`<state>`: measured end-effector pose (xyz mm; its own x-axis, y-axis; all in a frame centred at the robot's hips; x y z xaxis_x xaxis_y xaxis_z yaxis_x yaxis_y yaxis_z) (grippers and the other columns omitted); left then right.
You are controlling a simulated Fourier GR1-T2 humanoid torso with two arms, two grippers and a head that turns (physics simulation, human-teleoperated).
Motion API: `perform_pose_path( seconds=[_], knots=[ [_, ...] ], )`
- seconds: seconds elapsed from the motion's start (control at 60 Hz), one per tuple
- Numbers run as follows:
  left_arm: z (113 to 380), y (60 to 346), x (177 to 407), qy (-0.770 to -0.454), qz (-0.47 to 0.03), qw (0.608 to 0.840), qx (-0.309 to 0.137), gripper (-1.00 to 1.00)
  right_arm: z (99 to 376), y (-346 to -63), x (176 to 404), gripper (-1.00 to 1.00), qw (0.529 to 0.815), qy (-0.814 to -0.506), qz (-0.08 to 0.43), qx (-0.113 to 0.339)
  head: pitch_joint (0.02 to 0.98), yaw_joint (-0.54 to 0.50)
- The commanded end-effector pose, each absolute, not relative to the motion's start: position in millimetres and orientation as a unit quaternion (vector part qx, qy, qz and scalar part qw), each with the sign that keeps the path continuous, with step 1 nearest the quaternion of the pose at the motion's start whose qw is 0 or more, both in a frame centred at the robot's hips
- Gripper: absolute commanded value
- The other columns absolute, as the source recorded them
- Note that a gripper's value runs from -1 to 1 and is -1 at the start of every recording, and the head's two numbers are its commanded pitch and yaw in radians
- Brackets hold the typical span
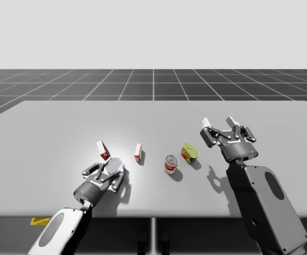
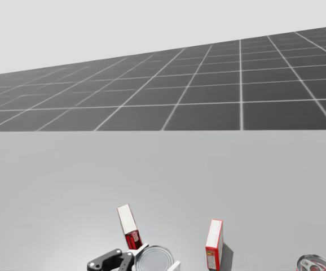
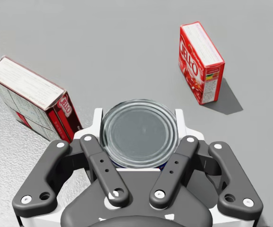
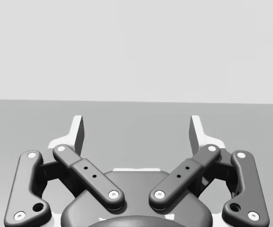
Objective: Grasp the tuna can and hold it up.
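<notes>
My left jaws are closed on the tuna can [image 3: 139, 133]. In the left wrist view its two white fingers [image 3: 97, 118] press against the can's round wall from opposite sides, spread as far as the can is wide. The can's flat silver lid faces up at the camera, and a sliver of blue side shows just under the rim. The can sits at the near left of the table [image 1: 47, 133], low over the surface. I cannot tell whether its base rests on the table or is just off it.

Just beyond the can on the left, a red and white box [image 1: 103, 150] leans over at a tilt. Its lower corner comes very close to the left-hand finger, and I cannot tell whether they touch. A second red and white box [image 1: 138, 152] stands upright farther right, apart from the can and the jaws.

Toward the middle of the table a red and white can [image 1: 171, 164] stands upright. A yellow and green can [image 1: 189, 152] is just beyond it to the right.

My right jaws hang above the right side of the table, well apart from every object. They are spread wide, and nothing lies between the right fingers [image 4: 77, 132]. Past them are bare table and the pale background.
</notes>
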<state>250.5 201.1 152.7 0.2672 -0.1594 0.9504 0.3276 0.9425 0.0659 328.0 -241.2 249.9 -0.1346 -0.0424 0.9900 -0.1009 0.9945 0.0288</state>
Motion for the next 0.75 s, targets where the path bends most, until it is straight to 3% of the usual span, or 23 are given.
perform_pose_path(
  seconds=[0.017,0.75],
  knots=[
    [186,184,249,-0.607,-0.206,0.759,-0.115,1.0,250,-242,328,-1.0,0.655,-0.754,0.023,0.045,0.468,0.29],
    [311,182,272,-0.723,-0.214,0.654,-0.058,1.0,250,-246,330,-1.0,0.635,-0.77,0.049,0.044,0.45,0.28]
  ],
)
